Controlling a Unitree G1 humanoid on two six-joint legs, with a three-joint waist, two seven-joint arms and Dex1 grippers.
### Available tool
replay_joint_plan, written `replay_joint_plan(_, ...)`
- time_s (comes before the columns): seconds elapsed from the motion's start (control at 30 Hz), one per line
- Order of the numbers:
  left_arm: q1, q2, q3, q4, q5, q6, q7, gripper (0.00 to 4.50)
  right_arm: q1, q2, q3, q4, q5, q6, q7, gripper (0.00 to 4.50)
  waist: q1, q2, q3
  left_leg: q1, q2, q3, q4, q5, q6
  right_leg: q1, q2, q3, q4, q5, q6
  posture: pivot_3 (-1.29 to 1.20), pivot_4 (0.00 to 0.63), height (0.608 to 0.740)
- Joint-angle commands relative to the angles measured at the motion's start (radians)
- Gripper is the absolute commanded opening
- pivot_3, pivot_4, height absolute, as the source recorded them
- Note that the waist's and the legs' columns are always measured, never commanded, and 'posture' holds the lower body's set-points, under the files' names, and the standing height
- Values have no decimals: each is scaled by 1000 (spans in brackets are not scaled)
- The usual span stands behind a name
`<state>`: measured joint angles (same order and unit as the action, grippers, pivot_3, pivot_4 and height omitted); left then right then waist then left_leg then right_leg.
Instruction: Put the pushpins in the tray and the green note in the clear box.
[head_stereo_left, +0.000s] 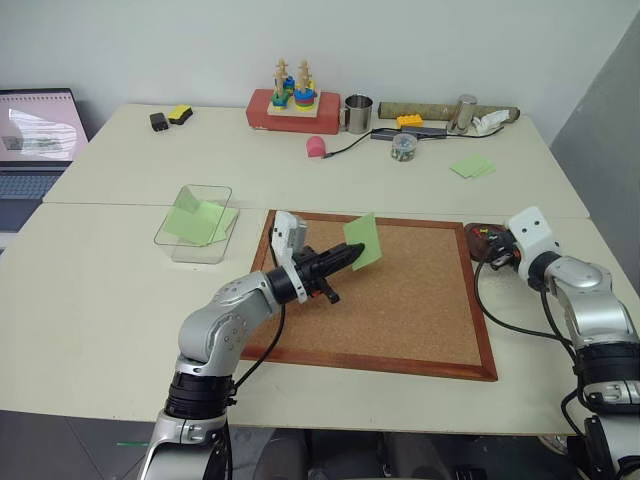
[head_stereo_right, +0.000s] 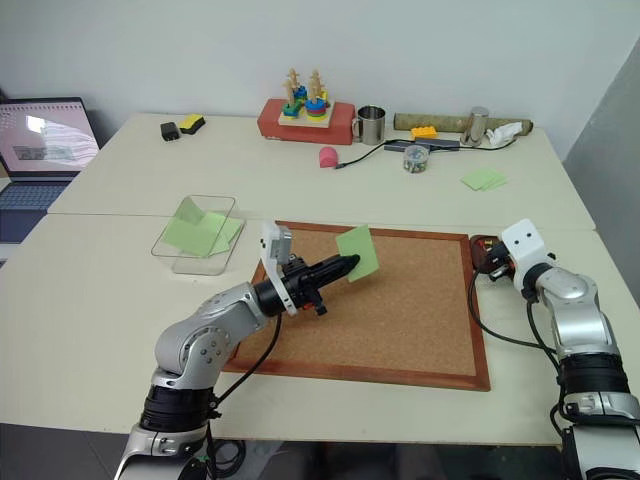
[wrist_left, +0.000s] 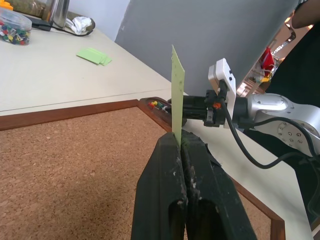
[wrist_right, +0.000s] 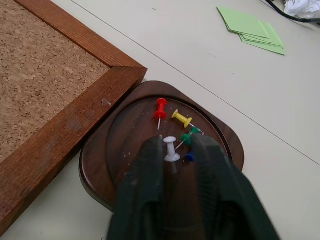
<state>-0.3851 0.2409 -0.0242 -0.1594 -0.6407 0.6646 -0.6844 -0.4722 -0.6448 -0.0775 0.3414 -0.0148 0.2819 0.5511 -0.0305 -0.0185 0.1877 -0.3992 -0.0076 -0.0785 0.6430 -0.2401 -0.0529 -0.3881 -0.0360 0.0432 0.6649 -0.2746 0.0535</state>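
- Note (head_stereo_left: 362, 241): light green, upright on edge, pinched at its lower corner in the left gripper (wrist_left: 181, 145).
- Pins (wrist_right: 175, 131): red, yellow, white, green, blue, lying in the tray (wrist_right: 120, 130) just under the right gripper (wrist_right: 177, 150).
- Box (head_stereo_left: 190, 238): clear, well left of the left gripper, green sheets inside.

Cream tables (head_stereo_left: 120, 300), pushed edge to edge, with items on top.
Front table: wood-framed corkboard (head_stereo_left: 400, 310); clear box (head_stereo_left: 195, 226) off its left corner; tray (wrist_right: 125, 145) touching its right corner. Rear table: red base with stacking toy (head_stereo_left: 290, 108), metal cup (head_stereo_left: 358, 114), pink object (head_stereo_left: 316, 146), jar of coloured bits (head_stereo_left: 403, 147), stacked green slips (head_stereo_left: 472, 166), laptop (head_stereo_left: 35, 140) at far left.
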Motion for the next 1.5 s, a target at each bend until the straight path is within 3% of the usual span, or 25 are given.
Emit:
replay_joint_plan(0.03,-1,2,-10,-38,5,-19,-3,0,-17,-1,-21,-31,16,6,-12,1967,0,0,0,0,0,0,0,0,0,0,0,0,0,0,0,0,150,740)
replay_joint_plan(0.23,2,17,-3,-54,11,-23,-2,0,-18,-18,-40,-130,37,44,3,3151,0,0,0,0,0,0,0,0,0,0,0,0,0,0,0,0,150,740)
replay_joint_plan(0.33,11,50,52,-94,-6,-15,23,0,-10,-48,-52,-262,102,95,86,3787,-2,0,0,0,0,0,0,0,0,0,0,0,0,0,0,0,150,740)
replay_joint_plan(0.5,34,124,187,-140,-34,0,87,0,-5,-91,-20,-528,290,175,296,3787,-2,0,0,0,1,-1,0,0,0,0,1,-1,0,0,0,0,150,740)
replay_joint_plan(0.73,23,246,381,-105,34,-56,215,0,-181,-41,33,-732,568,467,354,3787,0,0,0,0,1,-2,1,0,0,0,1,-1,0,0,0,0,150,740)
replay_joint_plan(0.97,4,336,399,25,226,-152,346,0,-295,11,163,-705,547,489,351,3787,4,0,0,0,1,-2,0,0,0,0,0,-2,0,0,0,0,150,740)
replay_joint_plan(1.23,-40,321,392,177,321,-180,438,0,-306,36,199,-670,516,464,350,3787,4,-1,0,-1,1,-3,0,0,0,-1,0,-3,0,0,0,0,150,740)
replay_joint_plan(1.27,-43,319,392,180,319,-178,437,389,-305,39,197,-671,518,468,345,3806,3,-1,0,-1,1,-3,0,0,0,-1,0,-3,0,0,0,0,150,740)
replay_joint_plan(1.5,-46,323,372,166,306,-160,401,1624,-298,45,191,-679,522,480,327,3806,2,-1,0,-1,1,-3,0,0,0,-1,-1,-3,0,0,0,0,150,740)
